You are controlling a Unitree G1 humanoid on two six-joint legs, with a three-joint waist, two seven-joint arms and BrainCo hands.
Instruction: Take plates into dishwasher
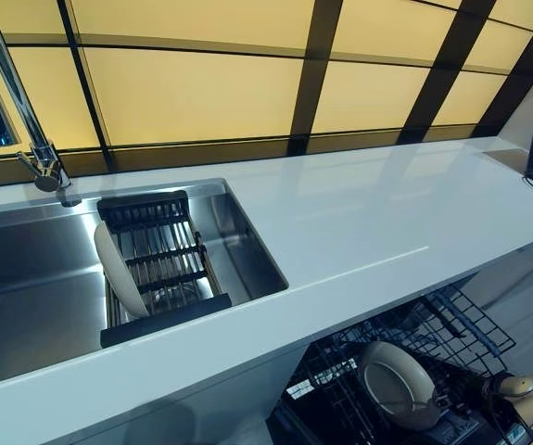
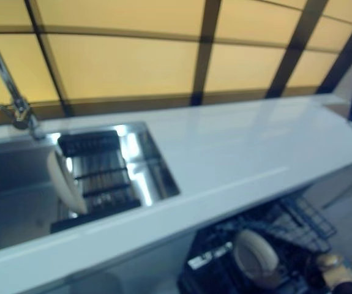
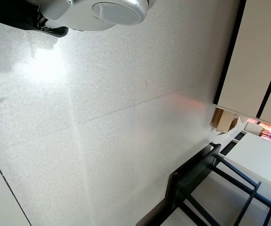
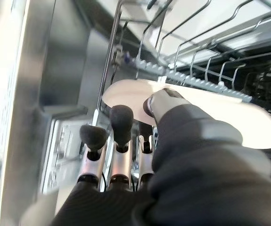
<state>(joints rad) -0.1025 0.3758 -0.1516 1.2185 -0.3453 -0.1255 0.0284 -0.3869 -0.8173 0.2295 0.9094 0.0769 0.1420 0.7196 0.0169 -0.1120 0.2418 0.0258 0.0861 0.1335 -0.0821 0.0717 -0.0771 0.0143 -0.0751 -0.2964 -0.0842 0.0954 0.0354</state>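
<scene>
1. One white plate [image 1: 120, 271] stands on edge in the black drying rack [image 1: 159, 269] inside the steel sink [image 1: 25, 287].
2. A second plate [image 1: 398, 384] sits in the dishwasher rack [image 1: 451, 334] below the white countertop [image 1: 377, 222].
3. The right hand [image 4: 126, 155] grasps this second plate, thumb over its rim.
4. The left hand shows in no view.

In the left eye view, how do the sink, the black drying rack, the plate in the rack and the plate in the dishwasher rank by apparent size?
1. Sink, largest.
2. Black drying rack.
3. and 4. Plate in the rack and plate in the dishwasher: unsure. The first stands edge-on and shows narrow; the second shows more of its face.
</scene>
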